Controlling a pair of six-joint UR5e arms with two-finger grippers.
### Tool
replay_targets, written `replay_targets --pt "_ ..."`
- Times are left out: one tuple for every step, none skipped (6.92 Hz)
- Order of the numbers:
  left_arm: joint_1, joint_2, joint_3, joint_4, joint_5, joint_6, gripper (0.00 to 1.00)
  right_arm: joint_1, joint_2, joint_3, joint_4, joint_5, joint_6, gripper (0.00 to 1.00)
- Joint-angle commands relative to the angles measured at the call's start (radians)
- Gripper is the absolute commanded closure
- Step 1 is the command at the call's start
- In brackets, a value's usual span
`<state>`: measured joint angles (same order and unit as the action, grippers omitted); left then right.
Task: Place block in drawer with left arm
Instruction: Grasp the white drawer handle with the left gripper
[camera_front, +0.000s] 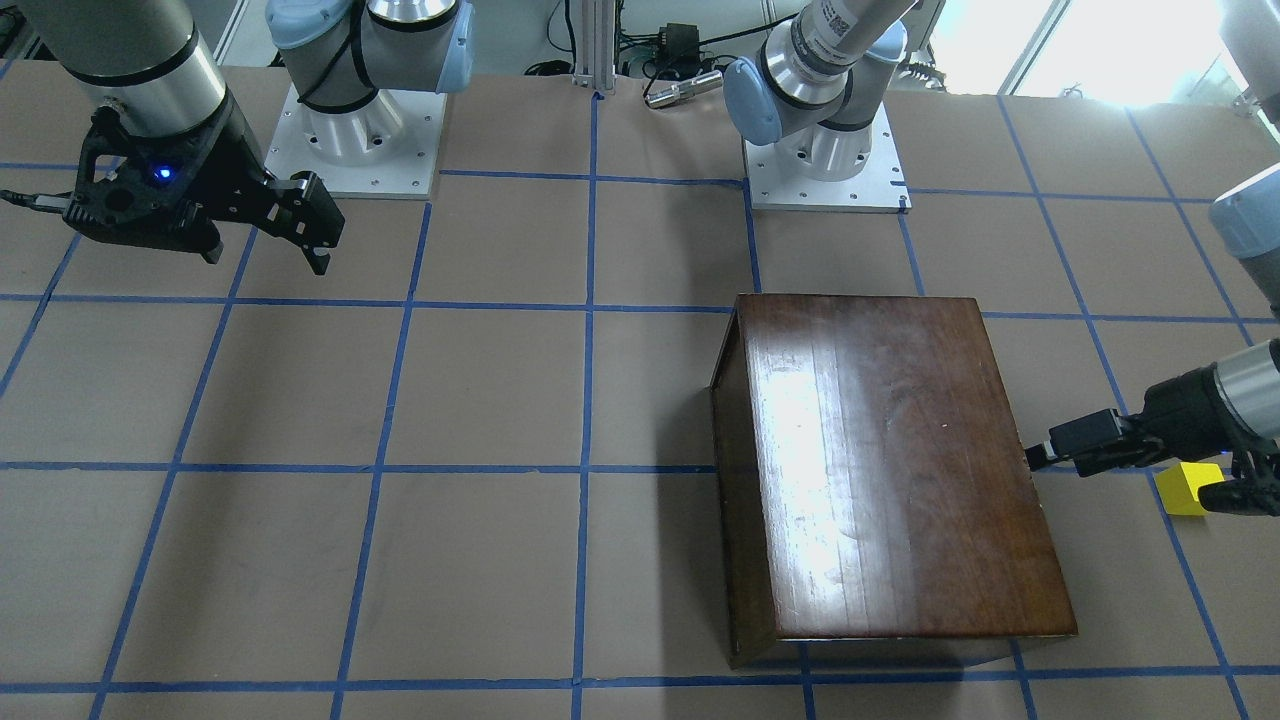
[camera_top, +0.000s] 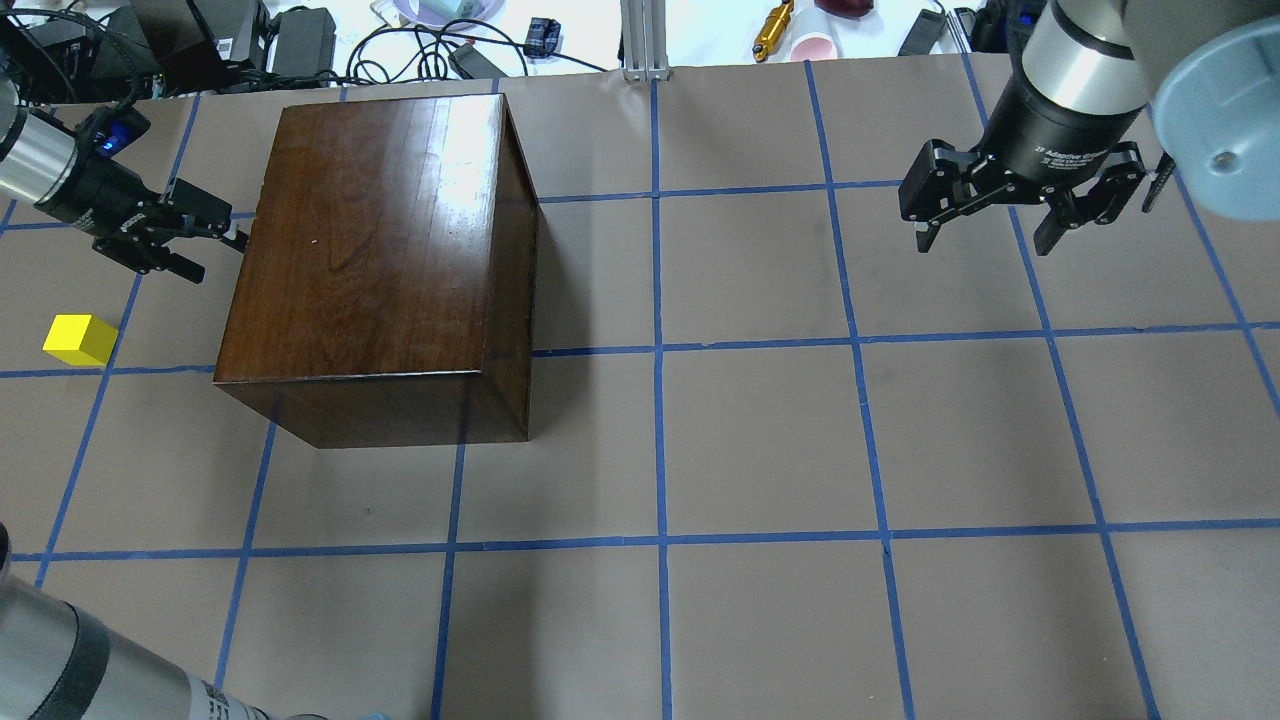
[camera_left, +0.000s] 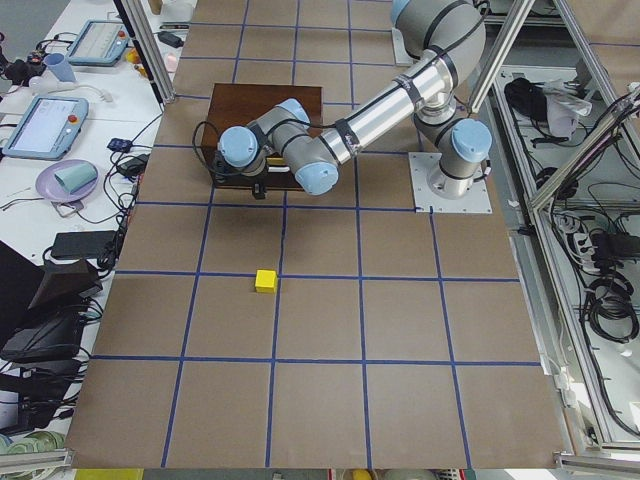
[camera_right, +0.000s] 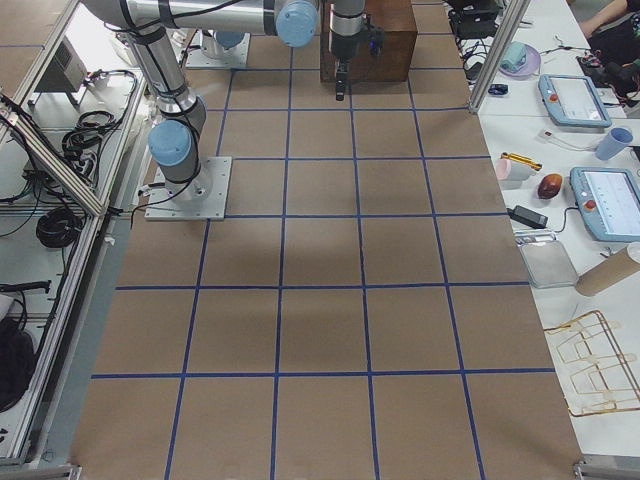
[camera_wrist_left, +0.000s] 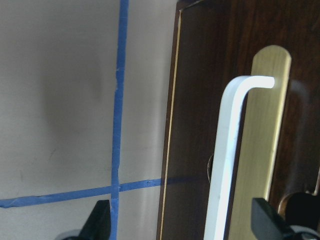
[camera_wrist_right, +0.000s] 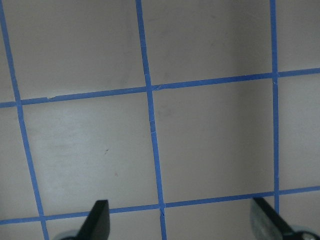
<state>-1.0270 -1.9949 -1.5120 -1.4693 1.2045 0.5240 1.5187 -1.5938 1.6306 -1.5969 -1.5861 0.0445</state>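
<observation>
The yellow block (camera_top: 80, 340) lies on the table left of the dark-brown box (camera_top: 380, 240); it also shows in the front view (camera_front: 1187, 488) and the left side view (camera_left: 265, 281). The drawer is shut. Its dark front panel (camera_wrist_left: 200, 100) with a brass plate and white handle (camera_wrist_left: 225, 165) shows in the left wrist view. My left gripper (camera_top: 220, 256) is open and empty, close against the box's left face, with the handle in line between its fingertips (camera_wrist_left: 102, 222). My right gripper (camera_top: 985, 225) is open and empty, hanging above the far right of the table.
The two arm bases (camera_front: 350, 150) (camera_front: 825, 170) stand on plates at the robot's side. Cables and power bricks (camera_top: 300, 40) lie past the table's far edge. The tabletop (camera_top: 760, 450) is brown with blue tape lines.
</observation>
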Motion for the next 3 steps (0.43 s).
replay_targets --pt "-0.002 -0.024 -0.001 0.006 0.001 0.005 0.00 0.000 0.000 0.000 0.000 0.000 0.000 0.00" --pt "-0.002 -0.038 -0.001 0.007 0.000 0.002 0.00 0.000 0.000 0.000 0.000 0.000 0.000 0.00" --pt "-0.002 -0.050 -0.002 0.009 0.000 0.001 0.00 0.000 0.000 0.000 0.000 0.000 0.000 0.00"
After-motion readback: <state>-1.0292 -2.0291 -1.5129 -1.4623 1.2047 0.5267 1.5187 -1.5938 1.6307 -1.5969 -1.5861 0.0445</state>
